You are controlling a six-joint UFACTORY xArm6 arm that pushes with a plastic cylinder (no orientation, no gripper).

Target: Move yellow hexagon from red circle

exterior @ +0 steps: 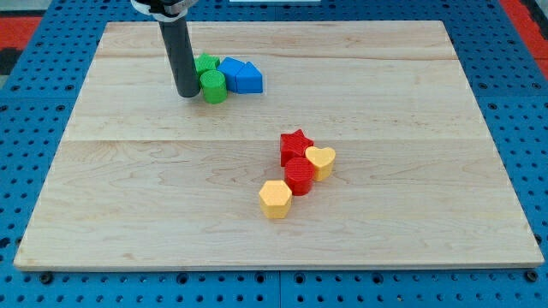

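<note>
The yellow hexagon [275,198] lies below the middle of the wooden board, touching the lower left side of the red circle [300,176]. A yellow heart [321,161] touches the red circle's upper right, and a red star [295,145] sits just above the circle. My tip [186,92] is far away at the view's upper left, right beside the left of a green circle [213,86].
A second green block [205,64] sits behind the green circle. Two blue blocks [241,75] lie just to their right. The wooden board [128,197] rests on a blue pegboard [514,103].
</note>
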